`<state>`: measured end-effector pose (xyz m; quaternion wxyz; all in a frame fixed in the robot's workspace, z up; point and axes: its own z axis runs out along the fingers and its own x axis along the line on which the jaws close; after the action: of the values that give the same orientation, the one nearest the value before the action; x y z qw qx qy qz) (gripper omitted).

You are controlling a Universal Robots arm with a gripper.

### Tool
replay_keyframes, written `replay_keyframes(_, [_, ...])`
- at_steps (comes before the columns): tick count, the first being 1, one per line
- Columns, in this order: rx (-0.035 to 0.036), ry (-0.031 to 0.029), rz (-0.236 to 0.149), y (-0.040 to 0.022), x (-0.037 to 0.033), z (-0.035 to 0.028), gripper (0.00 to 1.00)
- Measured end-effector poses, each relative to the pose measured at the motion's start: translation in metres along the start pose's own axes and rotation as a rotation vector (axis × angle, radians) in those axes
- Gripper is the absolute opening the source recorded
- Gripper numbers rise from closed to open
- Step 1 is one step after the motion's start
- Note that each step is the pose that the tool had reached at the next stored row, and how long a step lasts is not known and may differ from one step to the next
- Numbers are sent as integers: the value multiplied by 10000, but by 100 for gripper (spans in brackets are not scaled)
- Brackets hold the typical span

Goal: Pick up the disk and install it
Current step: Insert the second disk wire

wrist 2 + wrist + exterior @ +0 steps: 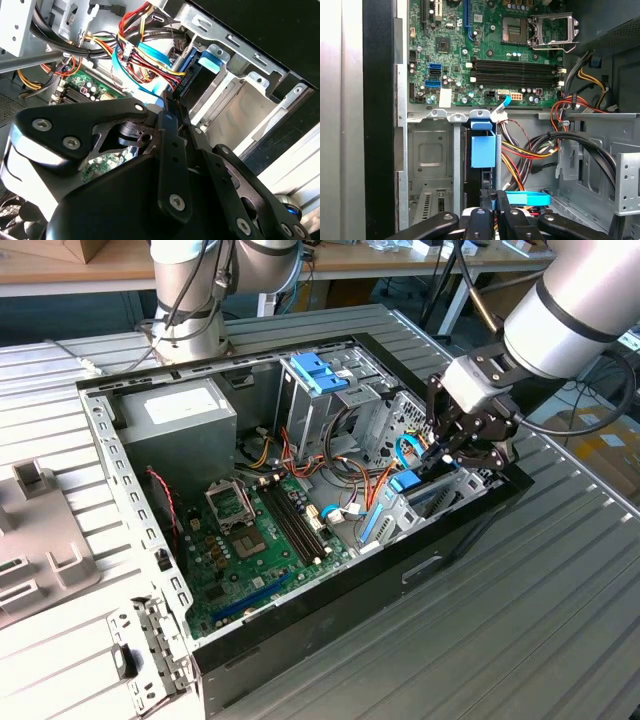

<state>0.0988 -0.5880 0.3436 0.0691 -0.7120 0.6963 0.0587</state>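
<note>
We see the open PC case (300, 640) lying on its side on the ribbed metal bench (540, 620), motherboard (262, 540) facing up. The hand (452, 445) hangs over the case's corner at the exterior view's right, down among the drive bays.

The disk (483, 150) stands on edge in a narrow slot of the lower metal bay (432, 165), its light-blue rail and end tab toward the motherboard. In the first wrist view the dark fingers (482, 222) sit close together at the disk's near edge, seemingly pinching it; contact looks likely but we cannot tell for certain. In the second wrist view the fingers (172, 125) are likewise nearly together, pointing at the blue-edged disk (207, 62) in the bay.

A flat blue cable (525, 198) crosses just beside the fingers. Red, yellow and black wire bundles (530, 150) run beside the disk's slot. The neighbouring slot of the bay shows bare metal.

Farther off in the exterior view: the grey power supply (180, 420) in the far corner, and a tall cage with a blue bracket (318, 372) on top. A moulded grey-beige plastic part lies on the bench at that view's left
</note>
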Motion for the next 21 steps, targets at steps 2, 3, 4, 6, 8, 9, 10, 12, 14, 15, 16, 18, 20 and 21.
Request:
replay_keyframes(2, [-1,1,0,0,0,-1,16])
replay_keyframes(3, [-1,2,0,-1,0,-1,16])
replay_keyframes(4, [-1,2,0,-5,1,-1,16])
replay_keyframes(6, [-1,1,-1,-12,1,-1,16])
replay_keyframes(8, [-1,-4,-3,-22,2,2,16])
replay_keyframes(9, [-1,-1,-2,-25,2,0,16])
replay_keyframes(10, [-1,1,-2,-26,2,0,16])
replay_keyframes(12, [-1,3,-2,-27,2,1,16])
replay_keyframes(14, [-1,2,-2,-27,3,9,16])
replay_keyframes(15, [-1,3,-3,-27,4,11,16])
replay_keyframes(16, [-1,2,-2,-27,4,11,16])
replay_keyframes(18, [-1,2,-2,-27,4,12,16])
replay_keyframes(20, [-1,0,-2,-27,4,13,17])
replay_keyframes(21, [-1,0,-3,-27,4,13,30])
